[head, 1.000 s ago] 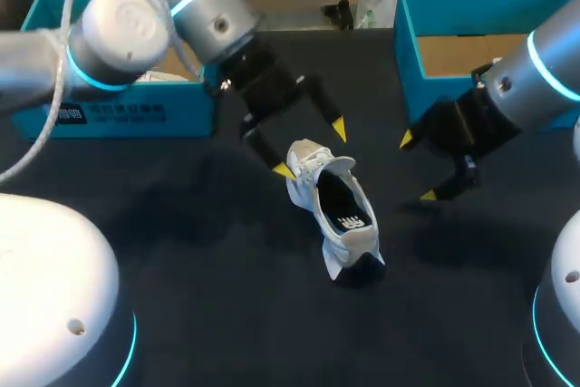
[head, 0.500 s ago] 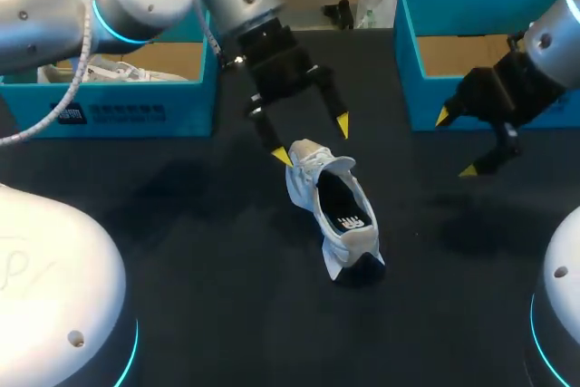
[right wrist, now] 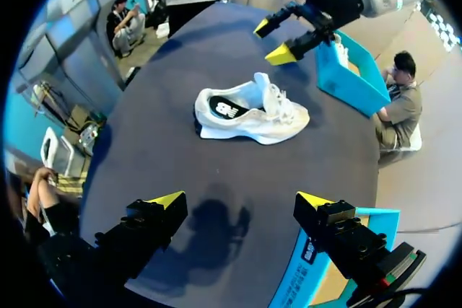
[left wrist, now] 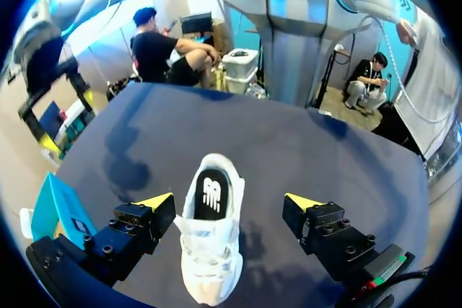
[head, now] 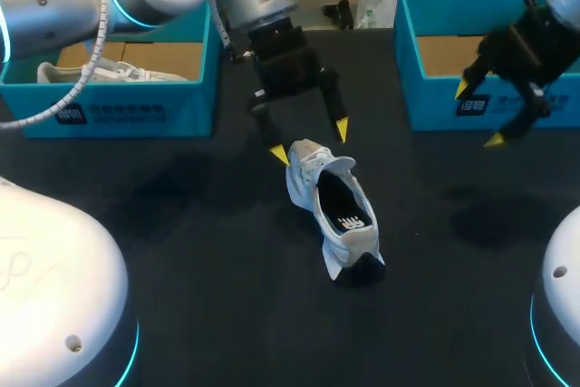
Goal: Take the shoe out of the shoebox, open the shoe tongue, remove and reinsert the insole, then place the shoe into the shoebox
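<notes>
White shoe [head: 335, 210] on the dark table [head: 199, 251]; left claw [head: 310, 142] open over its toe, right claw [head: 478, 115] open beside shoebox [head: 435, 101]

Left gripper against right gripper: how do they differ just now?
The left gripper hangs over the shoe; the right gripper is well off it, by the front wall of the right box. The left's fingers stand either side of the shoe's toe end without touching; nothing lies between the right's. Both are open and empty.
</notes>
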### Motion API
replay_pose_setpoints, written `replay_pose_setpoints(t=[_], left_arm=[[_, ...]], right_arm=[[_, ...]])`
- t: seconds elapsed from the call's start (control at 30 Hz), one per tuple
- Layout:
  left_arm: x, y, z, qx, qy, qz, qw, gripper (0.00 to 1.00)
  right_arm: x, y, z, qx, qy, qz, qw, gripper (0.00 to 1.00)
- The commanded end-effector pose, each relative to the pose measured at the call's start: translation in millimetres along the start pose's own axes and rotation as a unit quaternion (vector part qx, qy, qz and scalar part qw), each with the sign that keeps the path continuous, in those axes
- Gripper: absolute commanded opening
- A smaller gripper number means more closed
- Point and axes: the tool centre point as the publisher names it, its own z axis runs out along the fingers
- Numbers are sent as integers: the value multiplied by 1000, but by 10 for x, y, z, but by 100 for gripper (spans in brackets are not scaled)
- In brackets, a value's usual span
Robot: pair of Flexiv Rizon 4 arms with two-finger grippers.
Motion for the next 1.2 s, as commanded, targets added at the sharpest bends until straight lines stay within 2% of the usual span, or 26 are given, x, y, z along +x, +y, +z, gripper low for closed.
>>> replay_pose_setpoints(t=[0.03, 0.07, 0.1, 0.13, 0.2, 0.23, 0.5, 0.7, 0.93, 1.2], left_arm=[[-106, 21, 15, -23, 14, -12, 1000, 100], [-119, 23, 30, -27, 21, -13, 999, 99], [-141, 34, 47, -37, 19, -18, 999, 80], [-156, 41, 65, -45, 21, -21, 999, 48], [-177, 51, 91, -48, 19, -28, 998, 23], [-178, 55, 109, -55, 20, -29, 998, 0], [-99, 1, 194, -85, 4, -33, 996, 0], [-90, -49, 355, -111, 12, -27, 993, 0], [-152, -54, 543, -114, 10, -20, 993, 0], [-271, 118, 848, -161, 6, 10, 987, 0]], right_arm=[[20, 3, -29, 1, -1, -1, 1000, 100], [20, 3, -29, 1, -1, -1, 1000, 100], [20, 3, -29, 1, -1, -1, 1000, 100], [20, 3, -29, 1, -1, -1, 1000, 100], [20, 3, -29, 1, -1, -1, 1000, 100], [20, 3, -29, 1, -1, -1, 1000, 100], [20, 3, -29, 1, -1, -1, 1000, 100], [20, 3, -29, 1, -1, -1, 1000, 100], [20, 3, -29, 1, -1, -1, 1000, 100], [20, 3, -29, 1, -1, -1, 1000, 100]])
